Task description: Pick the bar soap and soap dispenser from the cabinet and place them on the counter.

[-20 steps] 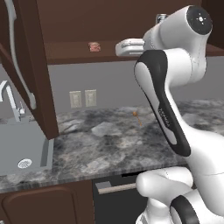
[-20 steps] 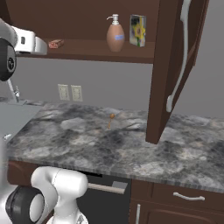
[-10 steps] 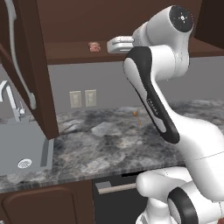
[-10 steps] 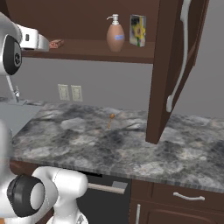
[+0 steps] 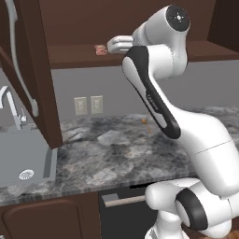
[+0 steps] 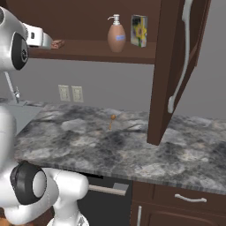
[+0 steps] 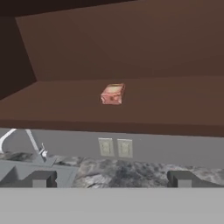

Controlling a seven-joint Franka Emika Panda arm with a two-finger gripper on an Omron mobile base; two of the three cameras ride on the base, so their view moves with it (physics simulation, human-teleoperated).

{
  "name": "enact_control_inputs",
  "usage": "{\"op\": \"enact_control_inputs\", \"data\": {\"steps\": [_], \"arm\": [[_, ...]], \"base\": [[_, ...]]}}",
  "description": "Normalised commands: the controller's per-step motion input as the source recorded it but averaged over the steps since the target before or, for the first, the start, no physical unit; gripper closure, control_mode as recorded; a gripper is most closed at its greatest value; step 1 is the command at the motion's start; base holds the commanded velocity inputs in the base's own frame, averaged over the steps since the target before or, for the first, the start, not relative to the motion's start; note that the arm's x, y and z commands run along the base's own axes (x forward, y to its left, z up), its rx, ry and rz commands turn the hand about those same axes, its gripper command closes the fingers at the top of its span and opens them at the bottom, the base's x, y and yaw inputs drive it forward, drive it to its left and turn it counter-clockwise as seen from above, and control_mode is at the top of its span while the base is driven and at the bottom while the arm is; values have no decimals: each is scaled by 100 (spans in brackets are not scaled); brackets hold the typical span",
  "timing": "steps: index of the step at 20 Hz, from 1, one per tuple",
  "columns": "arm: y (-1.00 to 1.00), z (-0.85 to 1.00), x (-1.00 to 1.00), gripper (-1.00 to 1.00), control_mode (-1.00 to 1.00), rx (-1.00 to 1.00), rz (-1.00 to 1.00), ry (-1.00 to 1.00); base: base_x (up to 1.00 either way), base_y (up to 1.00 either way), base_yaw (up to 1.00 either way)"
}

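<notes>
Wall cabinet (image 6: 176,66) stands open, doors swung out; brown shelf (image 7: 175,105) inside carries all the goods.

Bar soap (image 7: 113,94): small orange-pink block, lying flat on the shelf toward its sink-side end, set back a little from the front edge. Also seen from the left base camera (image 5: 100,50) and the right base camera (image 6: 57,43).

End effector (image 7: 111,178): raised to shelf height, aimed into the cabinet at the bar soap. Fingers (image 7: 41,178) spread wide apart, nothing between them. Tips are short of the shelf's front edge; soap is untouched, just beyond the white hand in the left base view (image 5: 122,44).

Soap dispenser (image 6: 116,34): brown pear-shaped bottle with white pump, upright on the same shelf, well away from the bar soap toward the open right door. A yellow-and-blue box (image 6: 139,30) stands upright just beside it, on the side away from the bar soap.

Surface (image 6: 132,145): grey-black marbled stone below the cabinet, with a sink (image 5: 23,163) and faucet (image 5: 11,109) at its left end. Two wall outlets (image 5: 88,105) on the backsplash under the shelf. A small orange item (image 6: 112,118) on the surface, too small to identify.
</notes>
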Motion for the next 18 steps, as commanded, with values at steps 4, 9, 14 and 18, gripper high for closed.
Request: {"op": "enact_control_inputs", "data": {"steps": [4,9,14,18], "arm": [[1,-9,37,-100,-100,0,0,5],[7,-10,42,-100,-100,0,0,5],[12,0,38,-100,-100,0,0,0],[14,0,40,-100,-100,0,0,0]], "base": [[0,0,0],[0,0,0],[0,0,0],[0,0,0]]}}
